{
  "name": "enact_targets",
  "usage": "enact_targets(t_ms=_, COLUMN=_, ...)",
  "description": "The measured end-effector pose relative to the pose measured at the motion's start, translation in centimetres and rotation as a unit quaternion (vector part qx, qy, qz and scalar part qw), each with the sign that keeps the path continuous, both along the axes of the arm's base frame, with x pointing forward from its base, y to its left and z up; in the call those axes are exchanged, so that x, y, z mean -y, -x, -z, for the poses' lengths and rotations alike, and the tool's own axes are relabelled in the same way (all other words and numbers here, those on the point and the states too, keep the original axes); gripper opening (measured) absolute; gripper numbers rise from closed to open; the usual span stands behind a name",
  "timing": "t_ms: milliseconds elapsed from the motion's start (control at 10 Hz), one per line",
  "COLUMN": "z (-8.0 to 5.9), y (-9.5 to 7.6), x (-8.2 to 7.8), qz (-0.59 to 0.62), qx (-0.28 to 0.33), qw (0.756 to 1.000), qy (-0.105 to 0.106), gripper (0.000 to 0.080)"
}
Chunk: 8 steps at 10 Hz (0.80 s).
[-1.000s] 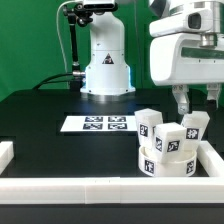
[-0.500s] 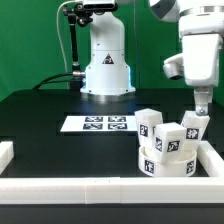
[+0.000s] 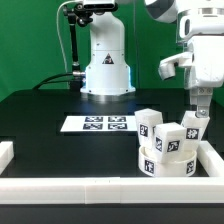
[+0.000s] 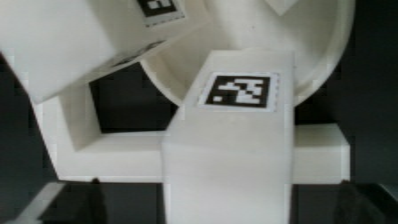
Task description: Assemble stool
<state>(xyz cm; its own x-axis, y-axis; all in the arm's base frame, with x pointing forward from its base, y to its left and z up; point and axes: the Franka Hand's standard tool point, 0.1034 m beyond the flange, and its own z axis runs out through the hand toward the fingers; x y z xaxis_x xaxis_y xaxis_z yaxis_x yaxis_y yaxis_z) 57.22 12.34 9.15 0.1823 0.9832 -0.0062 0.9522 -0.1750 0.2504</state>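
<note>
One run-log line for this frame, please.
claw: open, at the top of a leg, holding nothing | seat and legs: clustered in the rail corner, unassembled | marker board: flat on table

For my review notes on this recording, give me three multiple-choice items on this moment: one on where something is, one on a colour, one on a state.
1. Where do the stool parts lie?
A. In the corner of the border rails at the exterior view's right
B. On the marker board
C. At the foot of the robot base

2. What colour is the table top?
A. White
B. Black
C. Green

3. How does the gripper stand?
A. Shut on a leg
B. Open, at the top of a leg, holding nothing
C. Open, resting on the marker board

Answers:
1 A, the seat and legs are piled against the rails on that side.
2 B, the surface is black beneath the white parts.
3 B, the fingers hang at the top of a leg, with it between them but not gripped.
</note>
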Motion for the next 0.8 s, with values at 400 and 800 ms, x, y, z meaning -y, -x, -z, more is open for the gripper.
enact_targets(t_ms=400, z=0.8, y=-0.3, x=1.2, qz=0.009, qx=-0.007, qw=1.000, qy=0.004, gripper=0.0519)
enact_targets(t_ms=800, z=1.0, y=-0.2, x=1.8, qz=0.016, qx=-0.009, qw=1.000, qy=0.005, gripper=0.0360)
